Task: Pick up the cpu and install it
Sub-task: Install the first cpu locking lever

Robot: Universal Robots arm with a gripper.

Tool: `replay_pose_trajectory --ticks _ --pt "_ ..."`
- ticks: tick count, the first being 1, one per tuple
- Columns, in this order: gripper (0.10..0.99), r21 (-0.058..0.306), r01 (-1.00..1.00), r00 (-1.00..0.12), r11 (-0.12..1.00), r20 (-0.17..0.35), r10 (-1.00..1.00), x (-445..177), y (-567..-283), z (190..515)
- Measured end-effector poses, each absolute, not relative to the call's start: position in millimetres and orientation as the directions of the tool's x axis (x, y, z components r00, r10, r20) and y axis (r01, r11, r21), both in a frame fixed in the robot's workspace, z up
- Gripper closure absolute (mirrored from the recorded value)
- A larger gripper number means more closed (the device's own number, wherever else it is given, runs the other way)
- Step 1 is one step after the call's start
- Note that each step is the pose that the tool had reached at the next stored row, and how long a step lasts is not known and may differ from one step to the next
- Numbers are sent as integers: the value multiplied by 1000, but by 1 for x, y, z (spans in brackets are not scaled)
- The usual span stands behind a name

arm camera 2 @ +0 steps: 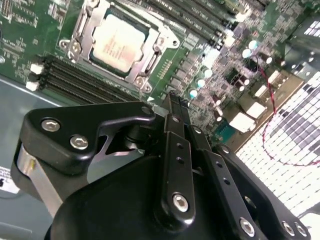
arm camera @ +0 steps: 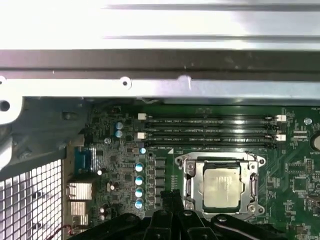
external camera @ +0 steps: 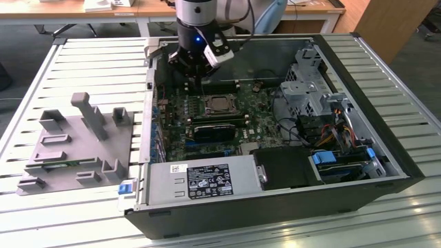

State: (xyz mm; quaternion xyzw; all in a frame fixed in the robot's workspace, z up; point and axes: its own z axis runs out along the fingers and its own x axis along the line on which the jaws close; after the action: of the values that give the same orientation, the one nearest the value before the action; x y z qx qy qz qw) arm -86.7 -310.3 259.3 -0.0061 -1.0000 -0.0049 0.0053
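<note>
The cpu point(external camera: 220, 105) already sits in the motherboard socket point(external camera: 219, 97), centre of the exterior view, its silver top framed by the socket's metal bracket in both wrist views point(arm camera 2: 118, 42) point(arm camera: 223, 186). The gripper point(external camera: 200, 80) hangs just above the board, beside the socket, inside the open computer case point(external camera: 386, 155). Its fingers point(arm camera 2: 176, 112) are pressed together and hold nothing. By my judgement, placement is finished, so the seating needs checking.
</note>
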Motion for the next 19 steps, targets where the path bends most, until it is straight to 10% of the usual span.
replay_pose_trajectory --ticks 19 --pt "980 10 12 -1000 1000 11 12 -89 -294 259"
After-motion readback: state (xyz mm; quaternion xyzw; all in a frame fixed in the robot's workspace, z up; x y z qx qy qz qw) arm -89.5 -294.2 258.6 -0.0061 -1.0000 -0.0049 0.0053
